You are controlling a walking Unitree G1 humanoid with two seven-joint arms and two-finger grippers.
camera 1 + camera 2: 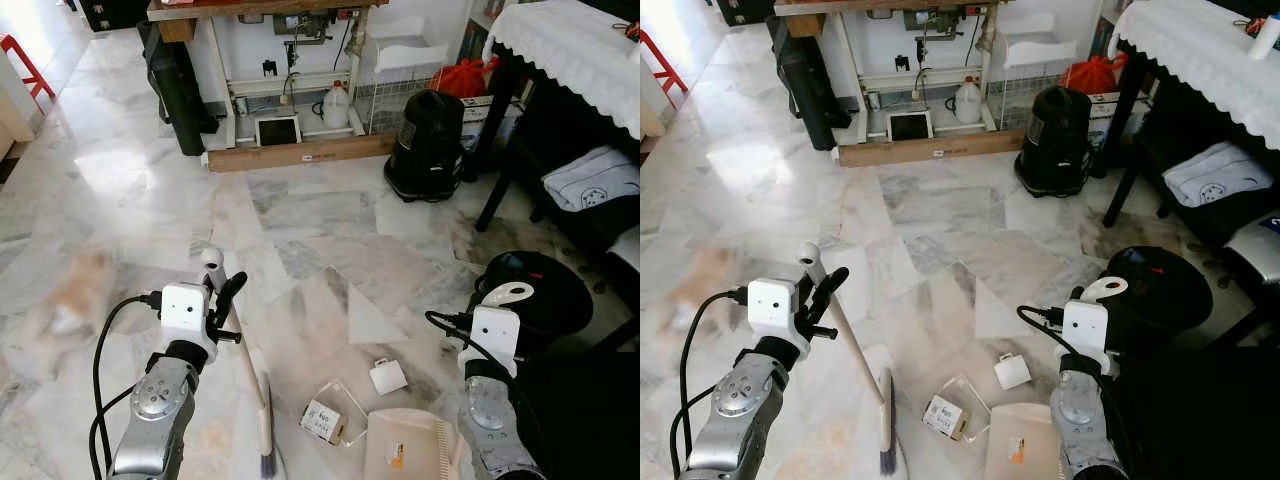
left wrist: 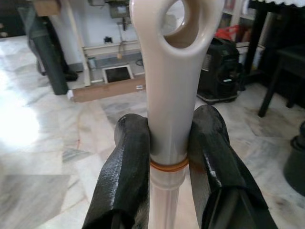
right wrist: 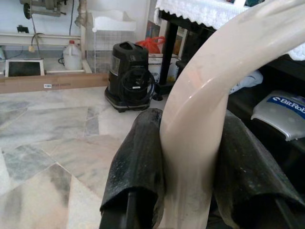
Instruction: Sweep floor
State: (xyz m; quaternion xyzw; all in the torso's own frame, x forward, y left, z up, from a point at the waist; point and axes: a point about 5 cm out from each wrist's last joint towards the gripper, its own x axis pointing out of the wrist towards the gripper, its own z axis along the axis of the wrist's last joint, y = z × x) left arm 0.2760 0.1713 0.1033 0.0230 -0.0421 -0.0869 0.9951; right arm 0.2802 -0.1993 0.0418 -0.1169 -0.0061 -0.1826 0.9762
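Note:
My left gripper [image 2: 171, 121] is shut on the cream broom handle [image 1: 240, 345], just below its looped top end [image 1: 212, 258]. The shaft slants down to the bristles [image 1: 267, 462] on the marble floor near me. My right gripper [image 3: 190, 119] is shut on the curved cream handle [image 1: 507, 294] of the dustpan [image 1: 405, 445], whose pan rests on the floor at the bottom centre. Between broom and pan lie a small white box [image 1: 388, 376] and a clear packet with a label [image 1: 322, 420].
A black round object [image 1: 535, 290] sits by my right arm. A black canister [image 1: 428, 145], a wooden plank [image 1: 300, 152] and a work table stand ahead. A cloth-covered table [image 1: 570, 45] is at right. A blurred orange shape [image 1: 75, 290] lies at left.

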